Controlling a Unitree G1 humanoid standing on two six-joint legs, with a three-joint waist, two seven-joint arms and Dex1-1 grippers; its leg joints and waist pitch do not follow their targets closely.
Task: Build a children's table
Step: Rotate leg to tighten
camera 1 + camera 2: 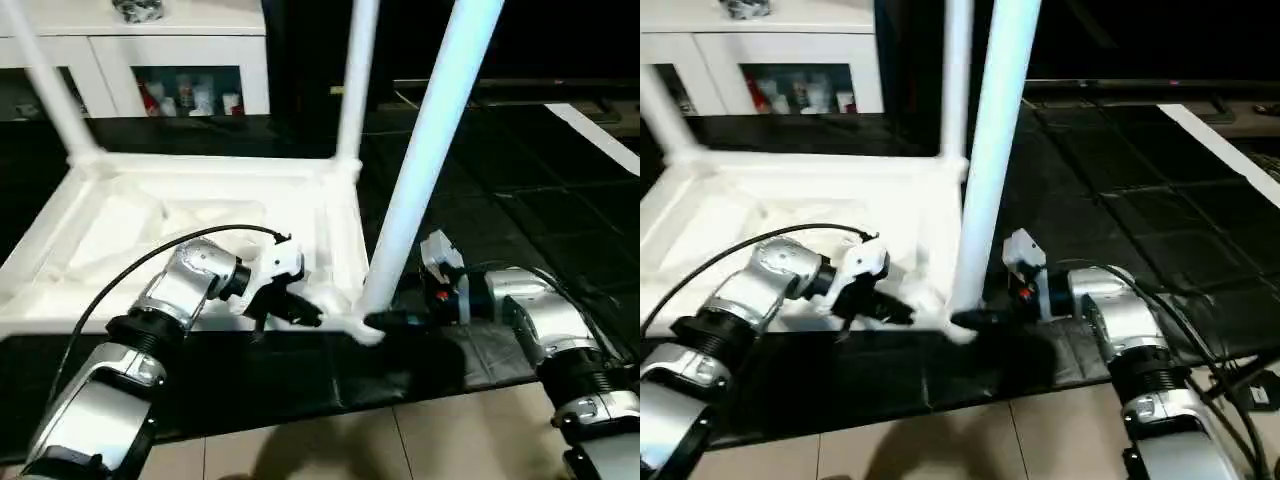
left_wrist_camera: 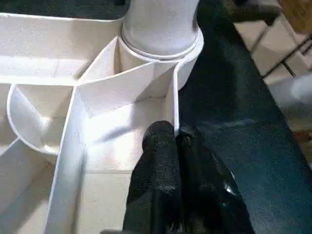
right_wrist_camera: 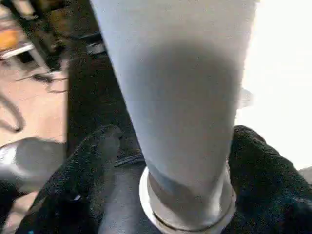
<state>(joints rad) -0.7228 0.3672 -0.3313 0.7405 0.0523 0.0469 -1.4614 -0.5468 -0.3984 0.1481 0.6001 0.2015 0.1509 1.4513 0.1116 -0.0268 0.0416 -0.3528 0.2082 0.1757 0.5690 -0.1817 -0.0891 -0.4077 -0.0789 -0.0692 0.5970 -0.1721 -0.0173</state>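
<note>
Nearest the camera, two silver forearms are seen reaching over a tan tiled floor onto a black mat. The left pincer is pressed together, its fingers clamped on a thin side wall of the children's table, which lies upside down on the mat with its ribbed underside up. Just beyond that pincer, a leg is seated in the near corner socket. The right pincer is spread apart, one finger on each side of the leg's base. Farther off, two more legs are stood upright, and a white cabinet is seen behind them.
</note>
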